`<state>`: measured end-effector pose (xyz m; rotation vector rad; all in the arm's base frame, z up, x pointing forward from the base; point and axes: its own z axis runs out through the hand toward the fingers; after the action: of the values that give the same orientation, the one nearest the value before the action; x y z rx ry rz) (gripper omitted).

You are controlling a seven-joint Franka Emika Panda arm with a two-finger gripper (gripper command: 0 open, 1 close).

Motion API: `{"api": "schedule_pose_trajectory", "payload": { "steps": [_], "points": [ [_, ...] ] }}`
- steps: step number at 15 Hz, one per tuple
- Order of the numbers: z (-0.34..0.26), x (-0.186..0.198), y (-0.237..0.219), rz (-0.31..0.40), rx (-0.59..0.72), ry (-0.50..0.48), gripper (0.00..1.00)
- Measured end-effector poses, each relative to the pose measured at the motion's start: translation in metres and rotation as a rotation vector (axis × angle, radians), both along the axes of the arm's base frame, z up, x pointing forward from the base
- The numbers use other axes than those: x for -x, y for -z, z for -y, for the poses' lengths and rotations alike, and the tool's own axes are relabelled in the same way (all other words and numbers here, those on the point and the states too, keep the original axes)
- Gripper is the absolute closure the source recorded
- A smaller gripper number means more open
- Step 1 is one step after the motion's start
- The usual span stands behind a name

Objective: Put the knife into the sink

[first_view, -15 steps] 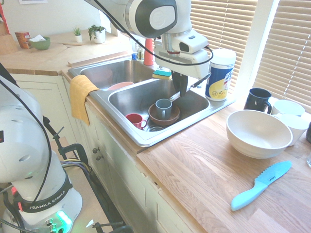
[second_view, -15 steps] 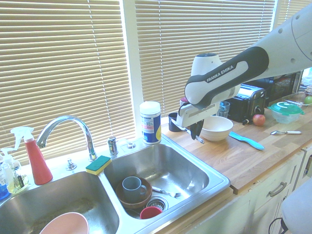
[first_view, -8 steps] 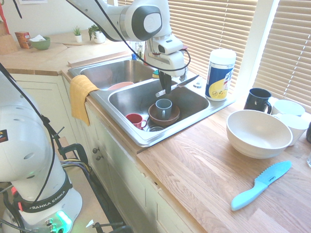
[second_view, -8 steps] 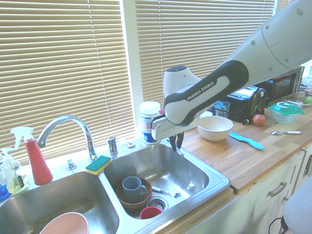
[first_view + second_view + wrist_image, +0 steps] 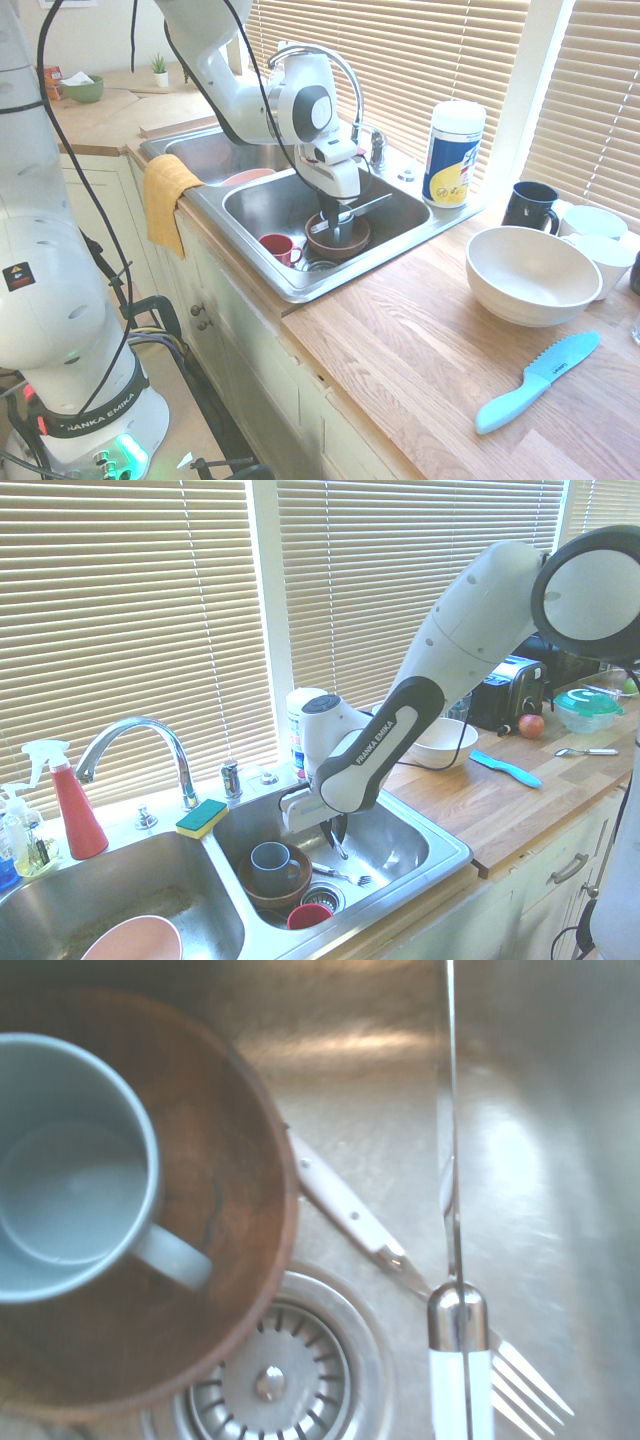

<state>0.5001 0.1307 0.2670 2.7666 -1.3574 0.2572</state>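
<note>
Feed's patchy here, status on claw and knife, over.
Claw shut on knife, over the sink. Bowl with mug inside, fork below.

The small slim paring knife with a white handle and silver metal blade (image 5: 366,206) is hanging in the air over the near basin, its blade slanting up towards the window side. The rectangular shiny grey stainless-steel sink with a wide flat rim (image 5: 292,290) is sitting set into the countertop, lying open beneath the knife.

Small knife handle: you had a slim white handle (image 5: 461,1390).
Mug: you had a blue-grey round mug (image 5: 272,868).
</note>
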Motion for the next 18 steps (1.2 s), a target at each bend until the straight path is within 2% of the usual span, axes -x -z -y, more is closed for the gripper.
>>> {"api": "schedule_pose_trajectory", "payload": {
  "steps": [6, 14, 15, 18],
  "points": [
    [-0.004, -0.034, 0.046, -0.026, 0.007, -0.008, 1.0],
    [0.001, -0.031, 0.09, -0.049, 0.001, 0.009, 1.0],
    [0.002, -0.03, 0.092, -0.051, -0.002, 0.012, 0.0],
    [0.005, -0.028, 0.099, -0.066, -0.008, 0.011, 0.0]
  ]
}}
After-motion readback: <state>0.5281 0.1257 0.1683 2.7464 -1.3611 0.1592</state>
